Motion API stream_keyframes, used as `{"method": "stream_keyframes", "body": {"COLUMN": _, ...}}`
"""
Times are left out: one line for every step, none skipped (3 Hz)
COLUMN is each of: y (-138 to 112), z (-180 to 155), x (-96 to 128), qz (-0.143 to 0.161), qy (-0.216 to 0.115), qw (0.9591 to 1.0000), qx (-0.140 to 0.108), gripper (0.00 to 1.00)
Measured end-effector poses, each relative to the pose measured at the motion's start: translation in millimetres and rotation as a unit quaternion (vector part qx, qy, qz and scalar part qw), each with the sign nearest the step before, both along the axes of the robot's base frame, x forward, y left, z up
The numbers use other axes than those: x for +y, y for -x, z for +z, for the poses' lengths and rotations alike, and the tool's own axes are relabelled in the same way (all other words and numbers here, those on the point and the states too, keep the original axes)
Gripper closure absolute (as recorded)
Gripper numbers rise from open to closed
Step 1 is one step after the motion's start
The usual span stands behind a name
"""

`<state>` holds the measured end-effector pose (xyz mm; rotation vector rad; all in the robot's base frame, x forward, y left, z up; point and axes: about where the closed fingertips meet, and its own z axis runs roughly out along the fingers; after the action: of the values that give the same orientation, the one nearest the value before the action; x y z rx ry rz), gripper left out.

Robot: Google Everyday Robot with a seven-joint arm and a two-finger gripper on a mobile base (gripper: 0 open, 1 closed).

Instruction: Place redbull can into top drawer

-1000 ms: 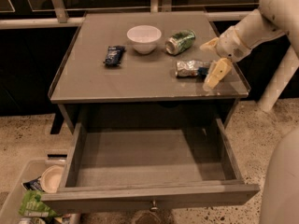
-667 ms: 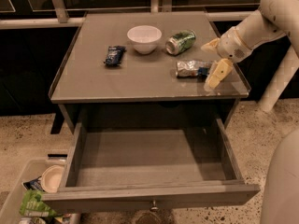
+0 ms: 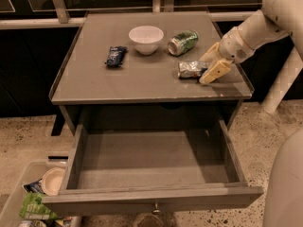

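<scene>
- The top drawer [image 3: 151,196] is standing pulled out beneath the worktop [image 3: 94,84].
- The redbull can [image 3: 191,69] is lying on its side on the worktop's right part.
- The tool [image 3: 204,70] is sitting at the can's right end, fingers spread apart.

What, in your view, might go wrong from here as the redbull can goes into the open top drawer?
1. The redbull can lies on its side, dented, and the gripper meets only its right end; a hold there may slip.
2. The green can lies close behind and could be knocked.
3. The top drawer sits below the table's front edge; a low carry may clip it.
</scene>
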<state>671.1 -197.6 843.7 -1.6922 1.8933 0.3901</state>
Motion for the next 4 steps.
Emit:
{"method": "stream_keyframes", "body": {"y": 0.0, "z": 0.0, "x": 0.0, "qz": 0.0, "qy": 0.0, "qw": 1.0, "qx": 0.0, "gripper": 0.64}}
{"method": "stream_keyframes", "body": {"y": 0.0, "z": 0.0, "x": 0.0, "qz": 0.0, "qy": 0.0, "qw": 1.0, "qx": 0.0, "gripper": 0.88}}
{"method": "stream_keyframes", "body": {"y": -0.1, "z": -0.1, "x": 0.1, "qz": 0.0, "qy": 0.0, "qw": 1.0, "qx": 0.0, "gripper": 1.0}}
{"method": "stream_keyframes", "body": {"y": -0.2, "z": -0.3, "x": 0.3, "qz": 0.0, "qy": 0.0, "qw": 1.0, "qx": 0.0, "gripper": 1.0}}
